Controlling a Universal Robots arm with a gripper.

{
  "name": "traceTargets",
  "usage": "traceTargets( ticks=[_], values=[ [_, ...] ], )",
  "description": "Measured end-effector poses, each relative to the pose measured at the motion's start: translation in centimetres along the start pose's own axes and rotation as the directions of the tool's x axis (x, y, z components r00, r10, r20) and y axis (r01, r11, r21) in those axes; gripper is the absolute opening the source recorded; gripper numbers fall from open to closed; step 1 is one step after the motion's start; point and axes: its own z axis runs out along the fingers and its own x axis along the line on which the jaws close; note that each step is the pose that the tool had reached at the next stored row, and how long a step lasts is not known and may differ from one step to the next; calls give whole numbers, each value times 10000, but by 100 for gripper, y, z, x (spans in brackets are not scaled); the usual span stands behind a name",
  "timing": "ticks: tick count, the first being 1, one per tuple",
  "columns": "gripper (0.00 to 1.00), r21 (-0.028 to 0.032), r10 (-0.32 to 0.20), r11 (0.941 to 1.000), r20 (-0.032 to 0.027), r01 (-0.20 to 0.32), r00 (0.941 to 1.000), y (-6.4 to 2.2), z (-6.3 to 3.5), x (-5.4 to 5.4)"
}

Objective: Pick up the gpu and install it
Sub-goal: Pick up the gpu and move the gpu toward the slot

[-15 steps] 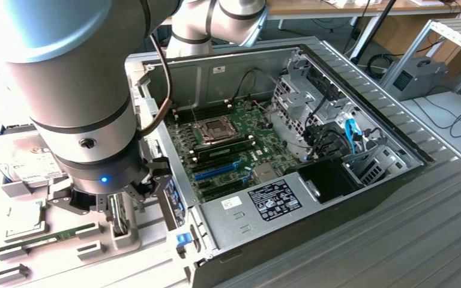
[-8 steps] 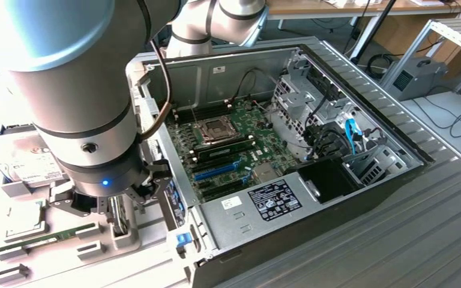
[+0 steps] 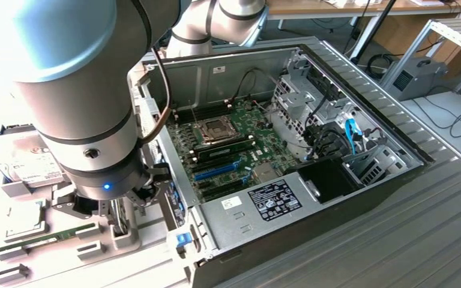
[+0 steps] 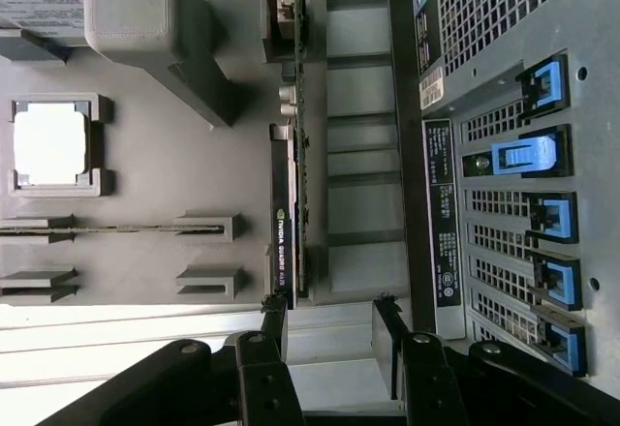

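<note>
The gpu (image 4: 291,184) stands on its long edge in a grey holder, black face with a green logo showing and the green board behind it. My gripper (image 4: 329,318) is open just short of the card's near end. One finger (image 4: 274,318) lines up with the card's black face, while the other stands apart toward the case. In the exterior view the gripper (image 3: 125,215) hangs low over the grey fixture tray (image 3: 94,252), just beside the open computer case (image 3: 295,150). The arm hides part of the card there.
The case's rear panel, with its blue slot clips (image 4: 542,155), rises close beside the card. The motherboard (image 3: 230,150) lies exposed inside the case. On the tray are a hard drive (image 3: 30,162), a processor chip (image 4: 53,145) and a narrow RAM stick (image 3: 46,237).
</note>
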Motion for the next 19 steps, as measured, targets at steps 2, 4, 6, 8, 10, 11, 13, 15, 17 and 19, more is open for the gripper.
traceTargets(
  ticks=[2,4,6,8,10,11,13,15,17,19],
  values=[
    [48,-1,0,10000,1,0,10000,-1,14,0],
    [48,0,0,10000,0,0,10000,-1,27,1],
    [48,0,0,10000,0,0,10000,-2,39,1],
    [48,-1,0,10000,0,0,10000,-2,51,1],
    [48,-1,1,10000,1,-1,10000,-3,65,2],
    [48,0,0,10000,0,0,10000,-3,73,2],
    [48,-1,0,10000,1,0,10000,-4,89,2],
    [48,0,0,10000,0,0,10000,-5,108,3],
    [48,-1,0,10000,1,0,10000,-5,121,3],
    [48,0,0,10000,0,0,10000,-6,134,4]
  ],
)
